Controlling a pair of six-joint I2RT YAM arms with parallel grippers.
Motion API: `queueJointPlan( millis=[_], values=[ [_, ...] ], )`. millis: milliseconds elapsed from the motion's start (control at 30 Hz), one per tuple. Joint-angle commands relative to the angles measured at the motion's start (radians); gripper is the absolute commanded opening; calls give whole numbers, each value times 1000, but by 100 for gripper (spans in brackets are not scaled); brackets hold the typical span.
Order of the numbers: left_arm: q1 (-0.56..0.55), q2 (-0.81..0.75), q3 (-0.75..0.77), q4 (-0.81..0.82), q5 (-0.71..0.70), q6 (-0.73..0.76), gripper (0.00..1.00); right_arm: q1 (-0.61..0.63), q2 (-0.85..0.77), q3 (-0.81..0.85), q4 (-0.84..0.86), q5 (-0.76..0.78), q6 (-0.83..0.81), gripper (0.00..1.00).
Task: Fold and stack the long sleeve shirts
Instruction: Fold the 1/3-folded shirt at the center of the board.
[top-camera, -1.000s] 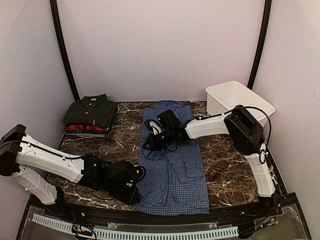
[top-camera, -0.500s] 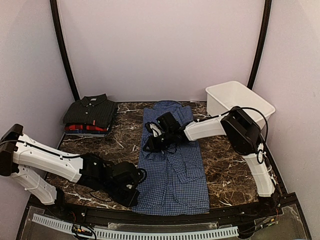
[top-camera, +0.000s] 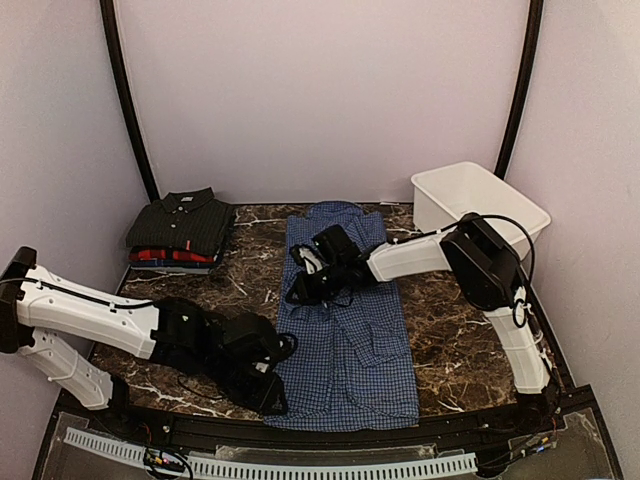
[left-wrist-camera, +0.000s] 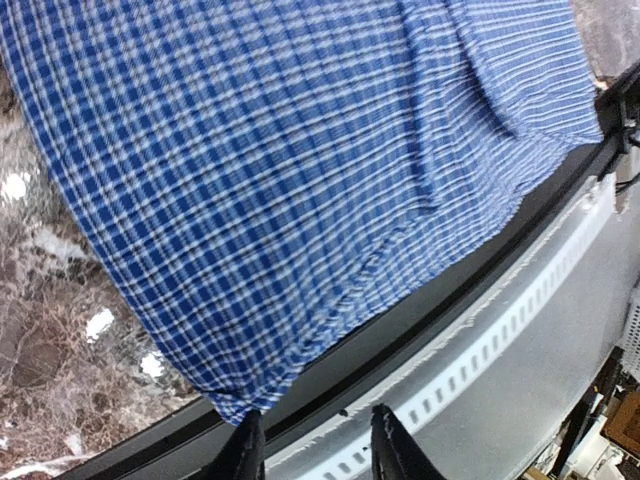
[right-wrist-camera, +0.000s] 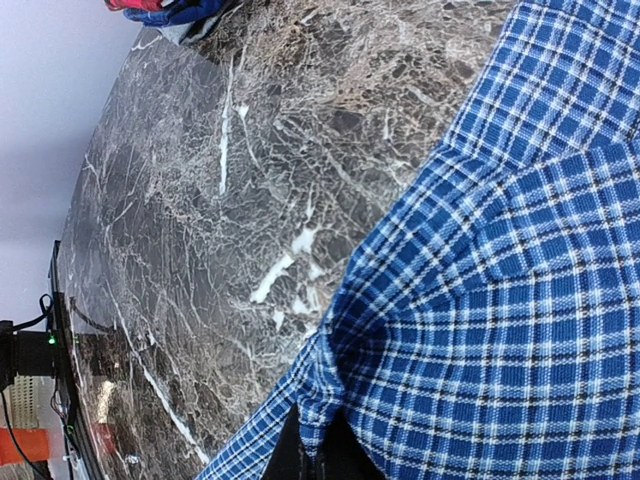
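Observation:
A blue check long sleeve shirt (top-camera: 350, 330) lies lengthwise down the middle of the marble table (top-camera: 450, 330), collar toward the back wall. My right gripper (top-camera: 300, 290) is shut on a pinched fold at the shirt's left edge, and the blue cloth (right-wrist-camera: 480, 300) bunches up between its jaws (right-wrist-camera: 322, 458). My left gripper (top-camera: 272, 398) sits at the shirt's near left corner, by the table's front rail. Its jaws stand open with nothing between them (left-wrist-camera: 318, 452), and the shirt's corner (left-wrist-camera: 235, 400) lies just above the left finger. A dark check shirt (top-camera: 182, 222) tops a folded stack over a red one (top-camera: 165, 256).
A white plastic basket (top-camera: 480, 200) stands at the back right corner. The folded stack sits at the back left. A black rail and a perforated white strip (left-wrist-camera: 520, 310) run along the table's near edge, right by the left gripper.
The left gripper has opened and let go of the shirt's near left corner, shifting slightly toward the front rail. The right gripper keeps its pinch in the same place.

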Motion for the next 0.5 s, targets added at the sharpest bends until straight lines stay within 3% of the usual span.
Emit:
queueJointPlan(
  millis=[0, 233, 467],
  values=[
    [57, -88, 81, -42, -54, 23, 36, 7, -59, 40, -61, 22, -35, 0],
    [302, -154, 90, 57, -85, 55, 34, 7, -229, 35, -150, 93, -100, 0],
    [508, -41, 185, 184, -41, 155, 34, 3, -419, -26, -253, 193, -164, 0]
  ],
)
